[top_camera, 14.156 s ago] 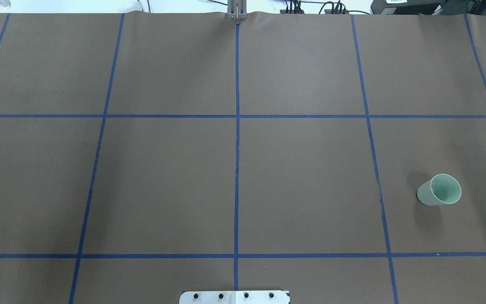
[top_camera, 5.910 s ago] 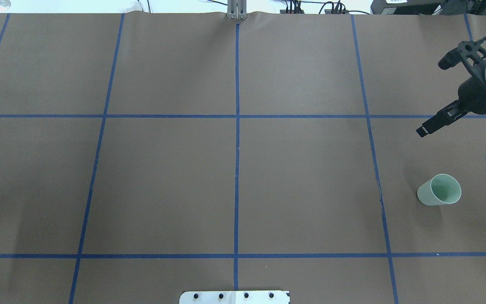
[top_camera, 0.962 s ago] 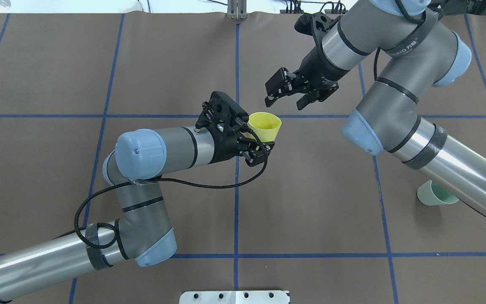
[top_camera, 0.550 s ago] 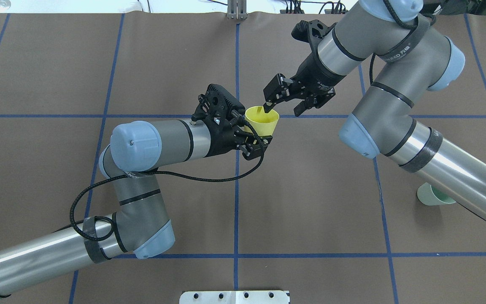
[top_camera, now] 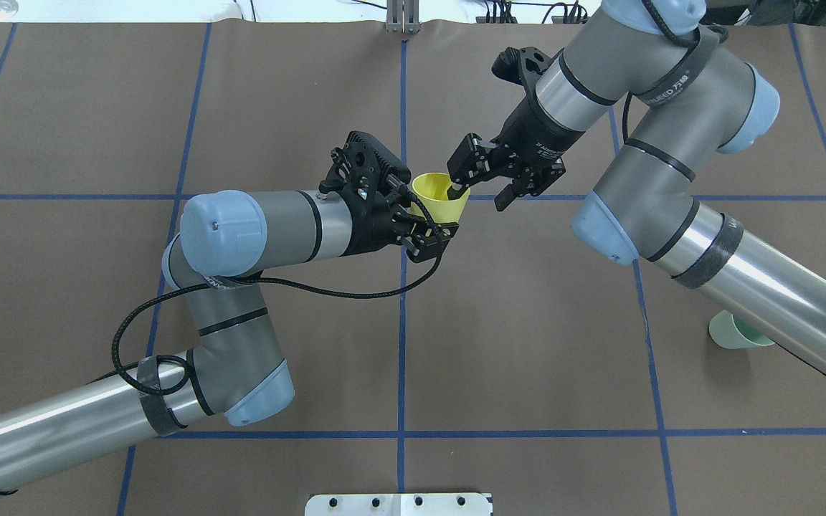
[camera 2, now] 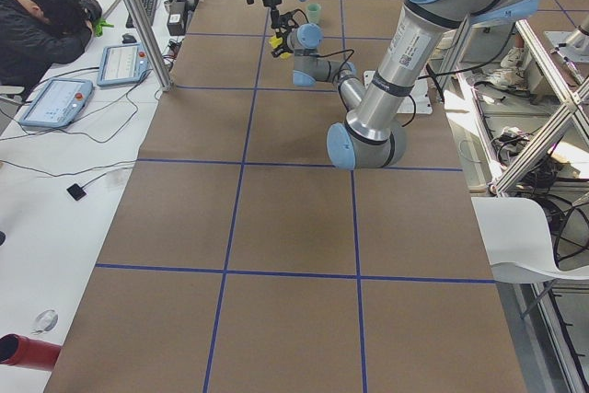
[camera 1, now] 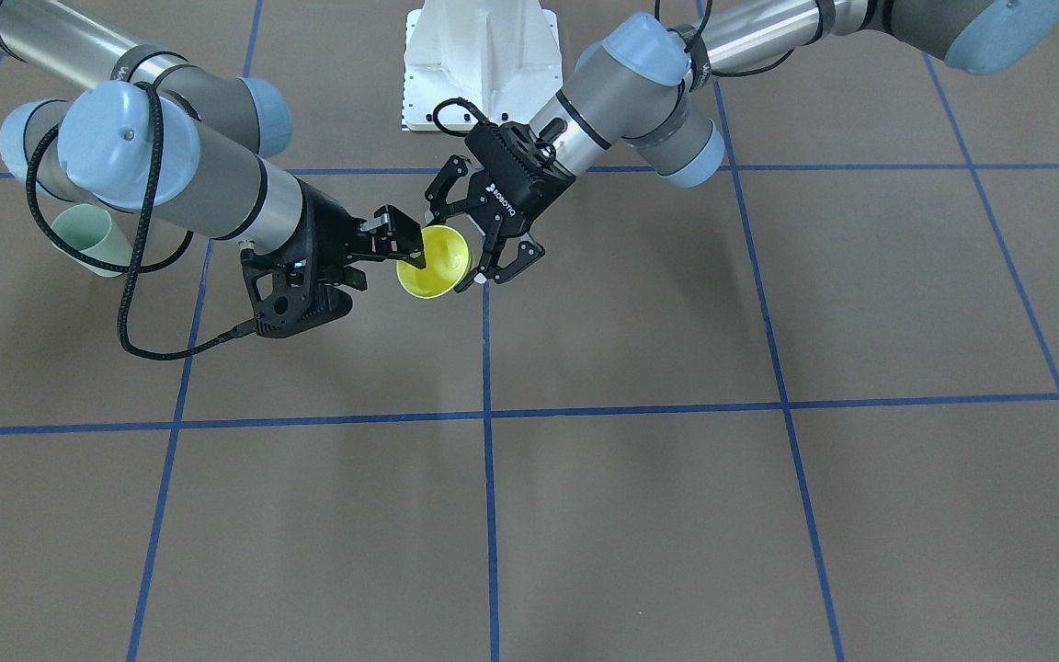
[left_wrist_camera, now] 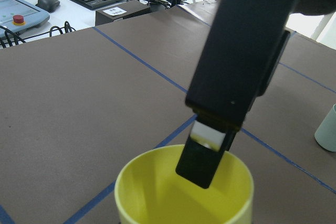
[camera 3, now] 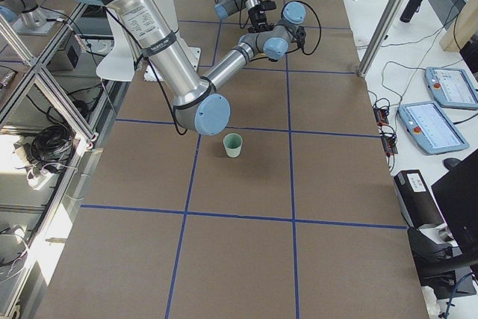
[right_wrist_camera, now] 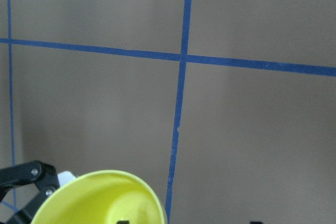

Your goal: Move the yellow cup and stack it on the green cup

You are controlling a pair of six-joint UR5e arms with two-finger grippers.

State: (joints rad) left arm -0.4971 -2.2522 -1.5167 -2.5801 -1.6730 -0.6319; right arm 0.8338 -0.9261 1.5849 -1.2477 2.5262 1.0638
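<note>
The green cup is half hidden under the right arm in the overhead view, and in the front-facing view only part of its wall shows behind that arm. The camera at the table's right end shows it whole, upright on the table near the right arm's elbow joint. In the left wrist view it is cut off at the right edge. The left pincer pinches the yellow cup low on its body. One finger is mostly covered by the cup from overhead, and none of its fingers show in its own wrist view. The yellow cup is held off the table near the centre line, mouth up and tilted somewhat, well apart from the green cup. The right pincer is spread across the cup's rim on the side away from the left pincer. One finger dips inside the mouth and the other hangs outside the wall. Whether either finger touches the wall cannot be told. The right wrist view shows the yellow cup's rim and inside at the bottom edge
</note>
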